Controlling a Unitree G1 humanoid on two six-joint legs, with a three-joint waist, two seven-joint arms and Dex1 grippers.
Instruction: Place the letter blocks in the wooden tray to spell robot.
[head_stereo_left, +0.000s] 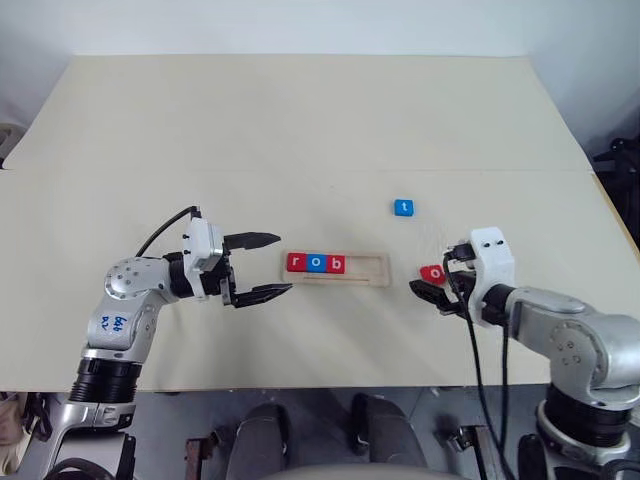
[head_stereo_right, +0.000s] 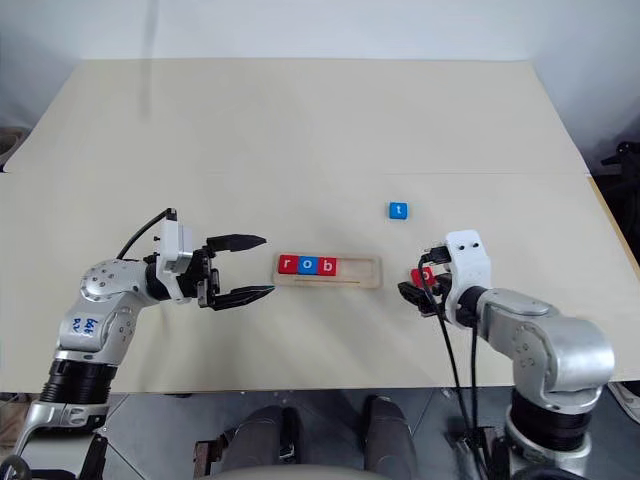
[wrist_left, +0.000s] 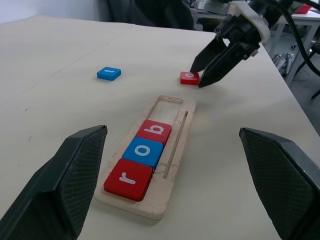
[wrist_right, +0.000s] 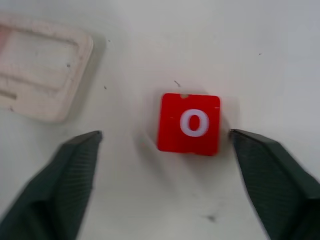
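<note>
Red o block lying flat between right gripper's wide jaws, left gripper's jaws wide

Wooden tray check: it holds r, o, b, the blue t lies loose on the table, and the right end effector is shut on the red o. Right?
Not quite. The right end effector is open, not shut on the red o; the right wrist view shows the tile lying on the table between the spread fingers. The rest stands: the wooden tray holds r, o, b, and the blue t lies loose.
</note>
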